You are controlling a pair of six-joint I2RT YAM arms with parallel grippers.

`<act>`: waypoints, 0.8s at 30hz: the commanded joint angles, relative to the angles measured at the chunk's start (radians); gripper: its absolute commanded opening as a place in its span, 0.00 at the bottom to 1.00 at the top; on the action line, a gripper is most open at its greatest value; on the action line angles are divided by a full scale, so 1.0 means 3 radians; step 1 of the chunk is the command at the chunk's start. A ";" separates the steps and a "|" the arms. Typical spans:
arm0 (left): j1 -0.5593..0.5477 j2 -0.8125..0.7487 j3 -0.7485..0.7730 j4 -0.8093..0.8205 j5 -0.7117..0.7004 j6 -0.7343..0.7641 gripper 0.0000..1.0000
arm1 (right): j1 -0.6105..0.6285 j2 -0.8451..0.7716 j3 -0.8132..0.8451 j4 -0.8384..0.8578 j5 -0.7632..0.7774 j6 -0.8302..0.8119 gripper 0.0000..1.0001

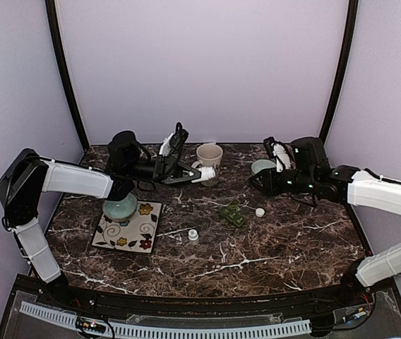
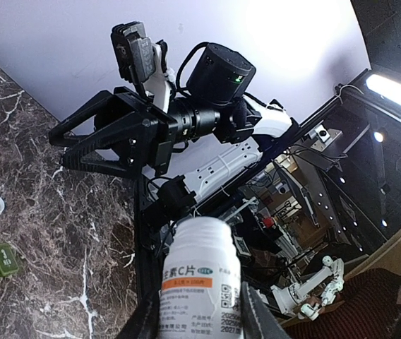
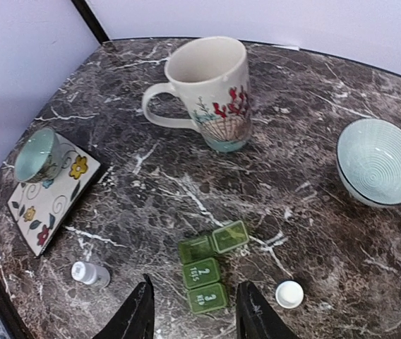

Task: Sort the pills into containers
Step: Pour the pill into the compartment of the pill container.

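A white pill bottle (image 2: 200, 282) with a printed label is clamped between the fingers of my left gripper (image 2: 200, 314). In the top view this bottle (image 1: 208, 172) hangs level beside the mug, with the left gripper (image 1: 199, 175) shut on it. Its round white cap (image 3: 289, 294) lies on the marble. The containers, a green three-compartment pill box (image 3: 205, 274), lie flat with one end lid (image 3: 229, 236) flipped open. My right gripper (image 3: 195, 318) hovers above the box, open, with nothing between its fingers. No pills are visible.
A cream mug (image 3: 211, 92) with a red flower print stands behind the box and a pale ribbed bowl (image 3: 379, 161) to its right. A flowered square plate (image 3: 49, 201) carries a teal cup (image 3: 37, 154). A small white vial (image 3: 90, 273) stands left of the box.
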 commanded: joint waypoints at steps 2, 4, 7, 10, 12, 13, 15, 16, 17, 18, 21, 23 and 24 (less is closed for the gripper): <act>0.0013 0.0057 -0.0071 -0.0026 -0.0008 0.0151 0.00 | -0.0032 0.0094 -0.0096 -0.0144 0.0490 0.0098 0.39; 0.0013 0.0085 -0.0081 0.0005 -0.0012 0.0145 0.00 | -0.0029 0.0127 -0.0114 -0.0211 0.0600 0.0119 0.39; 0.0013 0.0145 -0.0099 0.0068 -0.0012 0.0128 0.00 | -0.0037 0.0189 -0.0133 -0.0302 0.0737 0.0138 0.40; 0.0013 0.0196 -0.0111 0.0121 -0.0014 0.0121 0.00 | -0.0037 0.0271 -0.0139 -0.0396 0.0835 0.0149 0.40; 0.0013 0.0233 -0.0109 0.0126 -0.0020 0.0139 0.00 | -0.0034 0.0297 -0.0153 -0.0414 0.0857 0.0150 0.40; 0.0013 0.0249 -0.0108 0.0123 -0.0021 0.0153 0.00 | -0.0040 0.0299 -0.0166 -0.0419 0.0868 0.0154 0.40; 0.0013 0.0290 -0.0100 0.0093 -0.0028 0.0192 0.00 | -0.0043 0.0293 -0.0181 -0.0424 0.0882 0.0164 0.40; 0.0013 0.0313 -0.0092 0.0084 -0.0033 0.0206 0.00 | -0.0047 0.0282 -0.0185 -0.0430 0.0884 0.0169 0.40; 0.0013 0.0335 -0.0091 0.0086 -0.0034 0.0216 0.00 | -0.0046 0.0279 -0.0188 -0.0435 0.0886 0.0166 0.40; 0.0013 0.0363 -0.0089 0.0083 -0.0036 0.0229 0.00 | -0.0049 0.0274 -0.0190 -0.0441 0.0889 0.0170 0.40; 0.0013 0.0437 -0.0075 0.0074 -0.0048 0.0272 0.00 | -0.0054 0.0256 -0.0193 -0.0454 0.0903 0.0180 0.40; 0.0013 0.0494 -0.0063 0.0075 -0.0063 0.0291 0.00 | -0.0056 0.0241 -0.0205 -0.0464 0.0915 0.0194 0.40; 0.0013 0.0519 -0.0056 0.0077 -0.0070 0.0296 0.00 | -0.0055 0.0234 -0.0215 -0.0463 0.0916 0.0199 0.40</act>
